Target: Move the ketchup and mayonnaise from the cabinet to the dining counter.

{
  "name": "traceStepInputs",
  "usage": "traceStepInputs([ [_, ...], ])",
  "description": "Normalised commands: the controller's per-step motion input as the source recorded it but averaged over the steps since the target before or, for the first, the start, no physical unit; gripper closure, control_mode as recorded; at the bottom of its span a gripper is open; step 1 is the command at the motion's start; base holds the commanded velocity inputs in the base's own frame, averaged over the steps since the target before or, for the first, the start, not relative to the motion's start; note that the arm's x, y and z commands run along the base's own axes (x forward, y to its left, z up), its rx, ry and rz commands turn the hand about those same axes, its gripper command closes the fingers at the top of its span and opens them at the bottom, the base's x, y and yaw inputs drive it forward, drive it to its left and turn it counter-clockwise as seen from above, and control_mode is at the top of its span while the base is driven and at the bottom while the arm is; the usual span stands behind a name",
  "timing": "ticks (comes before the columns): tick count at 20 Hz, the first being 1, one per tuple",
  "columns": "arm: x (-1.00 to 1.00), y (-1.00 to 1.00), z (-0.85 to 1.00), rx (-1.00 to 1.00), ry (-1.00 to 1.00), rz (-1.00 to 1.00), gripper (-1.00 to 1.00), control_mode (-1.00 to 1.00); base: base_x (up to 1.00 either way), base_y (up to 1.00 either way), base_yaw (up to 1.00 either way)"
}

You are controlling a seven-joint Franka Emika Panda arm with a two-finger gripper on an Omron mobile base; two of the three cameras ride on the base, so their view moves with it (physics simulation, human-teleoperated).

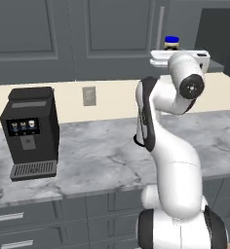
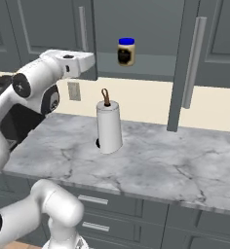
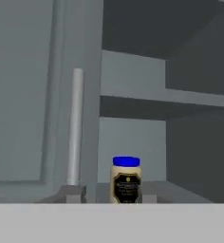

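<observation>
The squat cream mayonnaise jar with a blue lid (image 3: 126,180) stands upright on the grey inner shelf of the open dark grey wall cabinet (image 3: 133,107), straight ahead of the two-finger gripper (image 3: 109,193) and apart from it (beside a long silver door handle (image 3: 75,126)). Whether the jaws are parted or closed, I cannot tell.

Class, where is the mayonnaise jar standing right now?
The mayonnaise stands upright on the lower shelf of the open cabinet, above the paper-towel roll on the marble worktop. In the hand view it sits straight ahead, right of a silver door handle.
</observation>
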Motion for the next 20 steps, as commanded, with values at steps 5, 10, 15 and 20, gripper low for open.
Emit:
traceStepInputs([
  [5,0.11,-0.96,0.06,0.4,0.19,0.12,-1.0,-1.0,0.0,0.0,0.0],
  [10,0.13,-0.59,-0.22,0.57,0.19,0.35,-1.0,-1.0,0.0,0.0,0.0],
  [15,0.56,-0.31,-0.28,0.61,0.2,0.39,-1.0,-1.0,0.0,0.0,0.0],
  [20,0.77,-0.03,-0.1,0.4,0.14,0.31,-1.0,-1.0,0.0,0.0,0.0],
])
